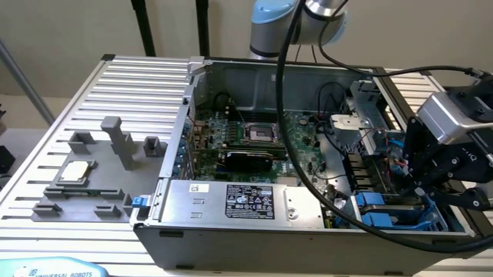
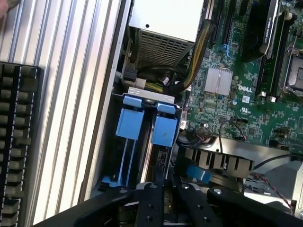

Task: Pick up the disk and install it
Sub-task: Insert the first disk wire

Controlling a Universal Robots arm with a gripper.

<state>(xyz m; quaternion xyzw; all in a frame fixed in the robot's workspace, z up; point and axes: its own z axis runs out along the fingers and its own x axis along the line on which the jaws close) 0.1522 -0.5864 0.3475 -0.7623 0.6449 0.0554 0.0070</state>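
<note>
At drive bay [image 2: 144, 92] | pincer [image 2: 169, 185] narrow, clamped on disk [image 2: 164, 131] edge | second carrier [image 2: 129, 123] just beside, little side room

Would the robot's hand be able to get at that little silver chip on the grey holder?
Probably yes. The chip lies uncovered on the grey holder outside the computer case. The hand is down in the case's far corner, so it must rise out and cross over first.

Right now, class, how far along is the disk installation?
Done: the disk stands in the case's drive bay, beside another blue carrier. In hand: the gripper has its jaws closed on the disk's edge. Left: it is not yet released, and whether it sits fully home cannot be told.
</note>
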